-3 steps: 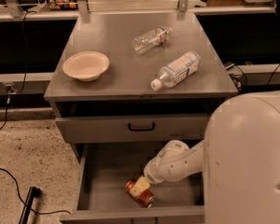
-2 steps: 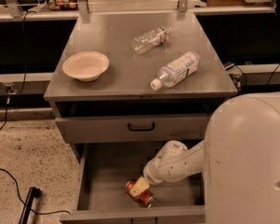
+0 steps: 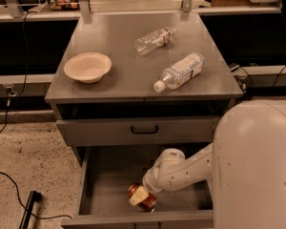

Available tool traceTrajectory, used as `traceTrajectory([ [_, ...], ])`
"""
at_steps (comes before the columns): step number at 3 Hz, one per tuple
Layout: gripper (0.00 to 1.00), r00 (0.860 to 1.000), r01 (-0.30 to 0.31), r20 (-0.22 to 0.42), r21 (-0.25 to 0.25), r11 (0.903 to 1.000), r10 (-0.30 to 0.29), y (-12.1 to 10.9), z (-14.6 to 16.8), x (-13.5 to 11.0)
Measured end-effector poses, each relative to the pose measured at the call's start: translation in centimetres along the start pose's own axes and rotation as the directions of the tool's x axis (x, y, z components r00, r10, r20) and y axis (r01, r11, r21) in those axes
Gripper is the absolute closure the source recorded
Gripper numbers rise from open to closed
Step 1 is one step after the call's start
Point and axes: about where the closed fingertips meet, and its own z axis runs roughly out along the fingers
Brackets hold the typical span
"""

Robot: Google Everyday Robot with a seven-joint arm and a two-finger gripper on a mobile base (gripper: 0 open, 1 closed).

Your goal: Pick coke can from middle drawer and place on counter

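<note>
Gripper (image 3: 139,196) sat low inside the wide grey metal middle drawer (image 3: 105,175), right against the small red coke can (image 3: 147,202) near the front wall; clamped or loose, I could not tell. Up on the flat grey metal counter (image 3: 119,46) lay a cream bowl (image 3: 87,67), a small clear plastic bottle (image 3: 154,40) and a larger white-capped bottle (image 3: 180,71). Speckled floor (image 3: 28,161) spread left.

Counter (image 3: 109,37): bowl (image 3: 87,67) left; small bottle (image 3: 154,40), larger bottle (image 3: 179,72) lying right. Middle drawer (image 3: 109,175): coke can (image 3: 146,202), gripper (image 3: 138,194) seemingly touching.
</note>
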Motion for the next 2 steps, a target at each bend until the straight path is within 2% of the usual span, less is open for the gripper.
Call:
traceTrajectory([
  [2,0.0,0.999,0.018,-0.042,-0.018,0.9997,-0.019,1.5,2.8,1.8],
])
